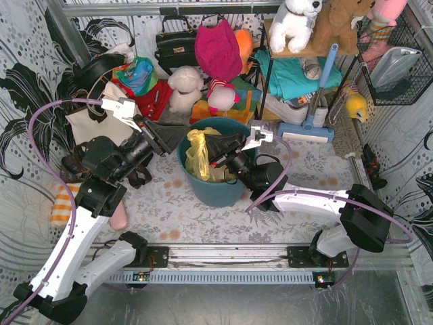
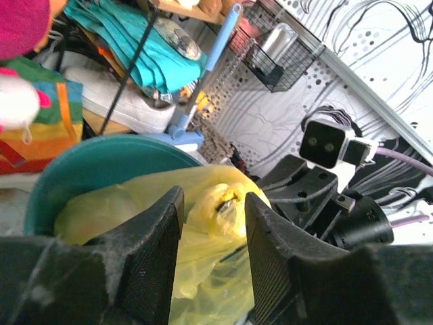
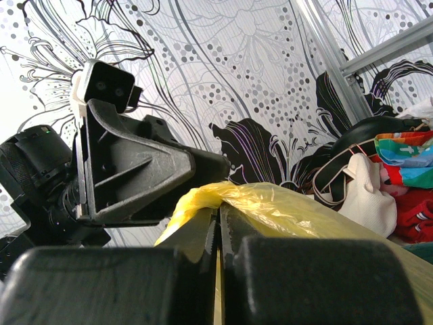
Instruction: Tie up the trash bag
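Note:
The yellow translucent trash bag (image 1: 197, 154) sits in a teal round bin (image 1: 220, 189), its top gathered into a bunch. My right gripper (image 1: 215, 150) is shut on the bag's yellow film; in the right wrist view the film (image 3: 270, 203) is pinched between the closed jaws (image 3: 218, 220). My left gripper (image 1: 164, 144) is open at the bin's left rim. In the left wrist view its fingers (image 2: 152, 250) frame the bag's bunched top (image 2: 216, 203) without touching it. The right gripper's body (image 2: 318, 196) shows behind the bag.
A cream tote bag with dark straps (image 1: 91, 118) lies at the left behind my left arm. Plush toys, a black handbag (image 1: 176, 47) and a shelf stand at the back. A blue-handled mop (image 1: 318, 101) leans at the right. A wire basket (image 1: 396, 64) hangs on the right wall.

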Available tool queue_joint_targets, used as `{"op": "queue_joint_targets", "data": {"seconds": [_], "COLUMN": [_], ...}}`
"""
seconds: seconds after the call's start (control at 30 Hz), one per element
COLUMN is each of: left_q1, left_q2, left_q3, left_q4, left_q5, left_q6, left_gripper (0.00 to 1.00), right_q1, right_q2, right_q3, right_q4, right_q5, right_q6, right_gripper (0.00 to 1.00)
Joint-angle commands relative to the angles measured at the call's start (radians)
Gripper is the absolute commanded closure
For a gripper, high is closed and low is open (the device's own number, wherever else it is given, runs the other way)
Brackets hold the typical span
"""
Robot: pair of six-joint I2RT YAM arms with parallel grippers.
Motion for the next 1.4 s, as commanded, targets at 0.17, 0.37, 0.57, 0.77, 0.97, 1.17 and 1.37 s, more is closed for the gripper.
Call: {"op": "queue_joint_targets", "data": {"seconds": [0.17, 0.37, 0.57, 0.77, 0.97, 1.17, 1.37], "left_q1": [-0.004, -0.004, -0.004, -0.004, -0.004, -0.004, -0.003], "left_q2": [-0.047, -0.043, -0.034, -0.017, -0.011, -0.034, -0.064], "left_q3": [-0.076, -0.107, -0.069, 0.030, 0.063, 0.042, 0.028], "left_q4": [0.054, 0.129, 0.113, 0.007, -0.021, 0.030, 0.010], "left_q5": [0.091, 0.103, 0.065, -0.012, -0.038, -0.020, -0.107], "left_q6": [-0.104, -0.131, -0.074, 0.054, 0.107, 0.100, 0.092], "left_gripper": [0.45, 0.67, 0.93, 0.96, 0.89, 0.60, 0.53], "right_q1": [0.004, 0.005, 0.004, 0.004, 0.004, 0.004, 0.004], "right_q2": [-0.019, -0.019, -0.021, -0.020, -0.024, -0.025, -0.025], "right_q3": [0.019, 0.024, 0.024, 0.017, 0.010, 0.006, 0.008], "right_q4": [0.047, 0.042, 0.037, 0.040, 0.037, 0.037, 0.040], "right_q5": [-0.014, -0.021, -0.021, -0.016, -0.012, -0.011, -0.015], "right_q6": [-0.011, -0.007, -0.009, -0.006, -0.009, -0.008, -0.005], "right_gripper": [1.00, 1.00, 0.92, 0.85, 0.73, 0.73, 0.73]}}
